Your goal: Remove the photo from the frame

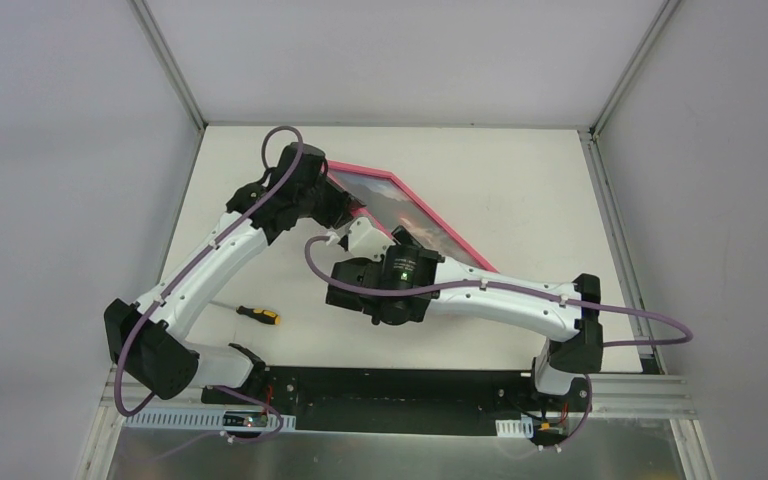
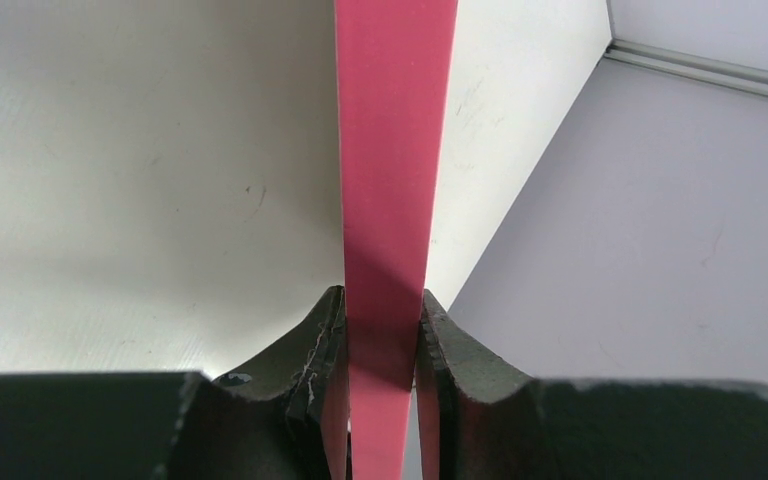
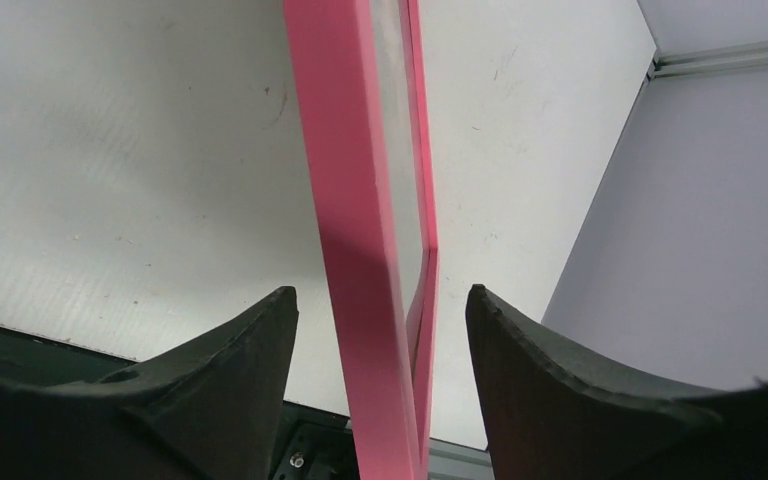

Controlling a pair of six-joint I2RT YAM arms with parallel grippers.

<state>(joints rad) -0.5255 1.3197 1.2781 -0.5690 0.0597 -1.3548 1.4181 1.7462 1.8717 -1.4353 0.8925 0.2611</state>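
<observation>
The left gripper (image 2: 384, 330) was clamped on the frame (image 2: 395, 150), its two dark fingers (image 2: 325, 345) pressed against either face of the pink edge, which ran straight up between them in the left wrist view. The right gripper (image 3: 380, 340) stood with its fingers (image 3: 245, 375) spread wide; the frame passed between them edge-on, with a gap on each side and neither finger touching it. From above, the frame sat over the far middle of the table (image 1: 520, 180), slanting from the far left down towards the near right, and both arms met at its near left end, the left reaching in from the left side and the right folded across from the right. The photo (image 1: 405, 205) was in the frame, showing as a panel inside the pink border; its picture was too small to make out. The frame looked tipped up on edge rather than lying flat, though whether its far side rested on the table I could not tell. A screwdriver (image 1: 258, 314) with an orange handle lay on the table near the left arm, well apart from the frame.
</observation>
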